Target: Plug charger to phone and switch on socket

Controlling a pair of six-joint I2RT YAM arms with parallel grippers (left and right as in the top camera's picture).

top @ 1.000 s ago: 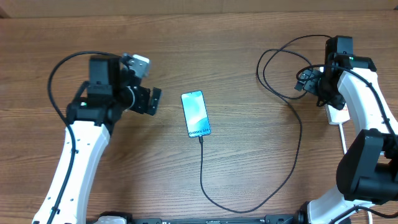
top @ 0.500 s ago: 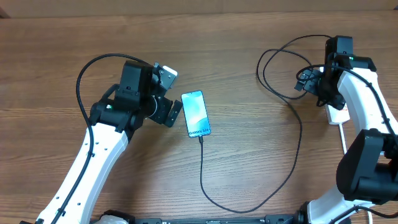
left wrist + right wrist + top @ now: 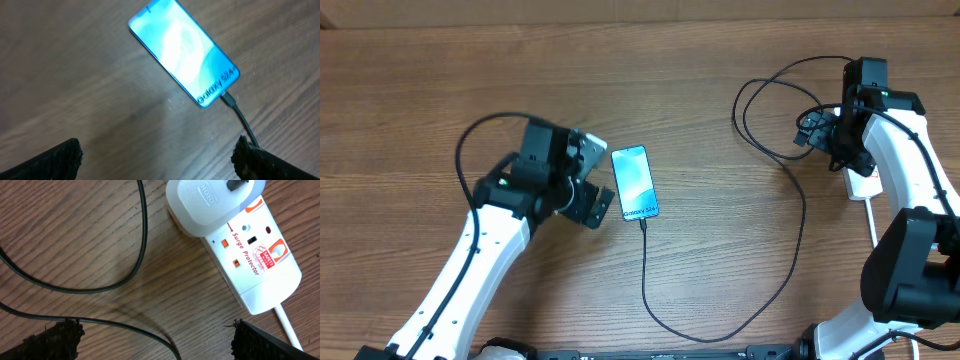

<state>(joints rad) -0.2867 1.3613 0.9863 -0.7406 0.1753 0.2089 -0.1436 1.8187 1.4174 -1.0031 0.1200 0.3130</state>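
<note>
- Overhead: a smartphone (image 3: 635,183) lies flat near the middle of the wooden table (image 3: 720,40), lit blue screen up.
- Overhead: the black charger cable (image 3: 650,290) meets the smartphone's near end. It runs toward the front edge, swings right and climbs in loops to the white power strip (image 3: 861,183) at the far right.
- Overhead: the left hand (image 3: 597,190) hangs just beside the smartphone's left edge. Its fingers are spread and hold nothing.
- Overhead: the right arm (image 3: 910,150) reaches over the power strip and hides most of it.
- Left wrist: the smartphone fills the upper middle, tilted, with "Galaxy" text at its lower end. The connector tip (image 3: 229,99) is seated in that end and the cable trails to the lower right.
- Left wrist: both fingertips (image 3: 55,160) sit at the bottom corners, wide apart, with bare table between them.
- Right wrist: the power strip lies diagonally, printed "Surge Protector", with two small orange-red switches (image 3: 224,243). Whether they are on cannot be told.
- Right wrist: a white plug (image 3: 210,205) sits in an outlet, with a dark lead entering its top.
- Right wrist: the thick white cord (image 3: 287,330) leaves the strip's lower end, and cable loops cross the table to the left.
- Right wrist: the right hand (image 3: 155,340) is released, its fingers far apart above the table and touching nothing.
</note>
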